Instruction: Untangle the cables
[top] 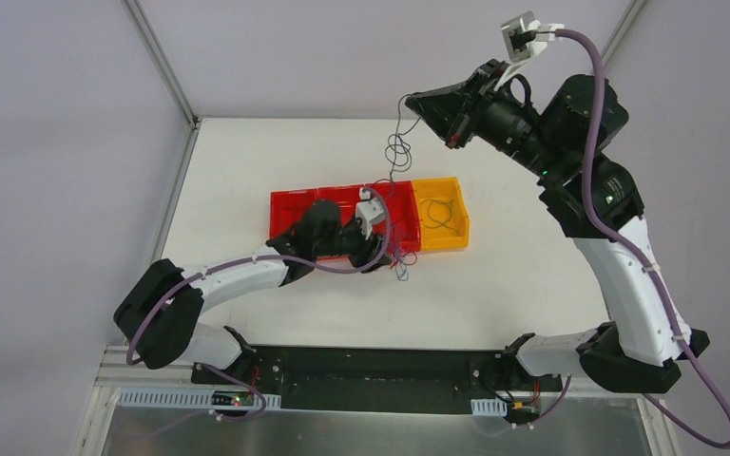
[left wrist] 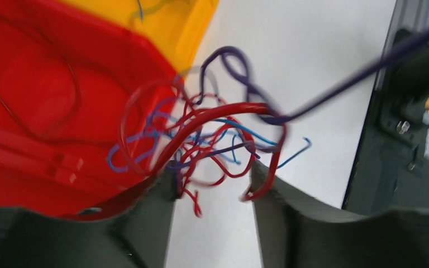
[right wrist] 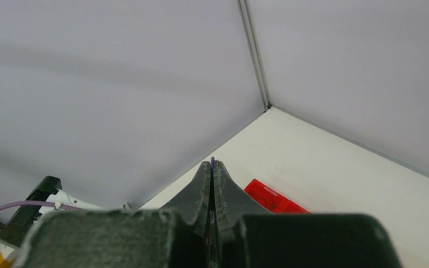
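TANGLE AT BIN EDGE

Left gripper point(left wrist: 212, 167) is holding its fingers apart around the cables point(left wrist: 201, 134) at the red bin's point(top: 290, 204) near edge, beside open table point(top: 532, 285). Right gripper point(top: 416, 100) is pinching a single cable point(top: 397, 152) overhead. Yellow bin point(top: 463, 226) is holding loose wire point(top: 434, 214).

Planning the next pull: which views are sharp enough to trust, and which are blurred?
Top external: sharp, no glare, the strand hanging from the right gripper faint against the white table. Right wrist: evenly lit, jaws sharp, shut on that strand, barely visible. Left wrist: cables smeared by blur, red bin soft.
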